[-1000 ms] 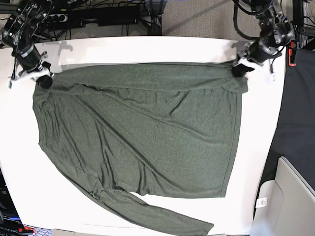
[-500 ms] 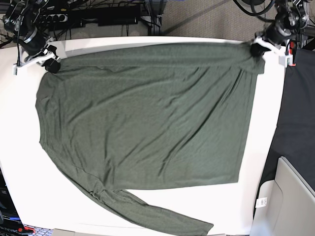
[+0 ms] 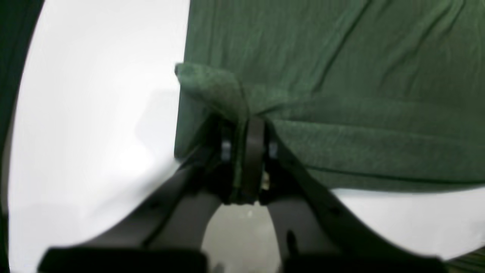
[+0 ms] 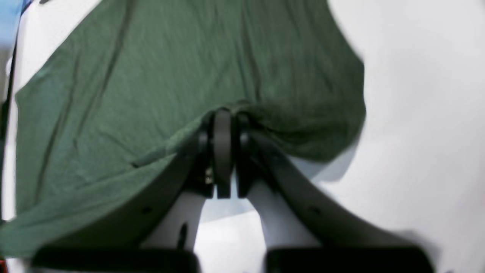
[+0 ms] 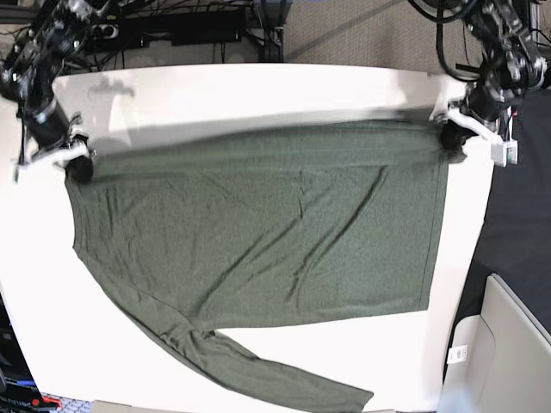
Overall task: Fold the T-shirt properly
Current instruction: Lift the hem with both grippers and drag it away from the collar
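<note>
shirt [image 5: 258,232]: spread on the table [image 5: 258,86], its far edge strung from 10 to 2 o'clock, one sleeve trailing toward 6
left claw [image 5: 449,138]: clamped on the 2 o'clock corner
right claw [image 5: 79,165]: pinching the 10 o'clock corner
why: I'd guess the taut pull smooths wrinkles before folding

A white counter [image 5: 258,86] fills most of the base view. Beyond its far edge lie a grey carpet [image 5: 362,34] and a tangle of black cables [image 5: 172,26] at the far left. A pale bin [image 5: 508,353] with a small label [image 5: 457,354] stands at the near right.
</note>
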Tool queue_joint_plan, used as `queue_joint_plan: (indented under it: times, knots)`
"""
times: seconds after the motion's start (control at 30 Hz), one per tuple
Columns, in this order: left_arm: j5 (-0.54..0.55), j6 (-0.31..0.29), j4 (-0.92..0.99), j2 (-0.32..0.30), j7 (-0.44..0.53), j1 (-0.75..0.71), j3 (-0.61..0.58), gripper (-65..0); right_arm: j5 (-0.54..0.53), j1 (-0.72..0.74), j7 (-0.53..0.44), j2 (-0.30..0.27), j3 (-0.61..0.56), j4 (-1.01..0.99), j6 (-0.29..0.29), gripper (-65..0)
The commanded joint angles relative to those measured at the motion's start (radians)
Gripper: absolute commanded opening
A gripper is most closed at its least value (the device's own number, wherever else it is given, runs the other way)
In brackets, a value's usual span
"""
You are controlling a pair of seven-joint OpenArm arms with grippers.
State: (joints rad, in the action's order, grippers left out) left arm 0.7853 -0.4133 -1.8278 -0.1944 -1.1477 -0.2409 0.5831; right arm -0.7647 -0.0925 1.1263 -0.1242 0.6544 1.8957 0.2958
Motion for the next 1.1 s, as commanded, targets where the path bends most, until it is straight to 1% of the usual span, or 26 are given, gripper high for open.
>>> queue_joint_plan:
  times: [0.0, 0.1, 0.17, 0.3, 0.37, 0.43, 0.7, 0.77, 0.87, 0.9, 0.97, 1.07]
  knots:
    - [0.007, -0.002, -0.017, -0.007, 0.005, 0.036, 0.007, -64.9, 0.006, 0.037, -0.024, -0.013, -0.002, 0.001, 0.029, -64.8]
    - [0.006, 0.0, 0.006, 0.011, 0.002, 0.099, 0.001, -64.9, 0.077, 0.107, -0.024, -0.015, -0.005, -0.049, 0.099, -64.8]
    - [0.006, 0.0, 0.041, 0.014, 0.002, 0.134, 0.001, -64.9, 0.106, 0.147, -0.024, -0.013, -0.005, -0.086, 0.115, -64.8]
    - [0.006, 0.0, 0.152, 0.014, 0.011, 0.191, 0.001, -64.9, 0.123, 0.211, -0.025, -0.012, -0.005, -0.181, 0.115, -64.8]
    - [0.006, 0.0, 0.196, 0.014, 0.016, 0.214, 0.002, -64.9, 0.123, 0.238, -0.047, -0.013, -0.005, -0.233, 0.115, -64.8]
    - [0.006, 0.0, 0.222, 0.014, 0.034, 0.231, 0.002, -64.9, 0.123, 0.257, -0.067, -0.013, -0.005, -0.275, 0.115, -64.8]
    - [0.006, 0.0, 0.331, 0.014, 0.088, 0.298, 0.001, -64.9, 0.123, 0.366, -0.078, -0.005, -0.003, -0.45, 0.115, -64.7]
    - [0.006, 0.0, 0.351, 0.014, 0.113, 0.303, 0.001, -64.9, 0.123, 0.383, -0.105, -0.004, -0.003, -0.494, 0.115, -64.5]
    - [0.006, 0.001, 0.406, 0.013, 0.12, 0.321, -0.001, -64.9, 0.123, 0.388, -0.14, 0.002, -0.009, -0.552, 0.115, -64.3]
    - [0.006, 0.003, 0.428, 0.008, 0.12, 0.326, -0.001, -64.5, 0.123, 0.391, -0.147, 0.001, -0.023, -0.568, 0.115, -63.5]
    - [0.006, 0.006, 0.448, 0.006, 0.114, 0.328, -0.001, -61.7, 0.123, 0.386, -0.153, 0.001, -0.035, -0.58, 0.115, -59.3]
    - [0.01, 0.069, 0.449, -0.009, 0.111, 0.325, -0.001, -52.7, 0.123, 0.365, -0.151, 0.001, -0.034, -0.572, 0.113, -48.2]
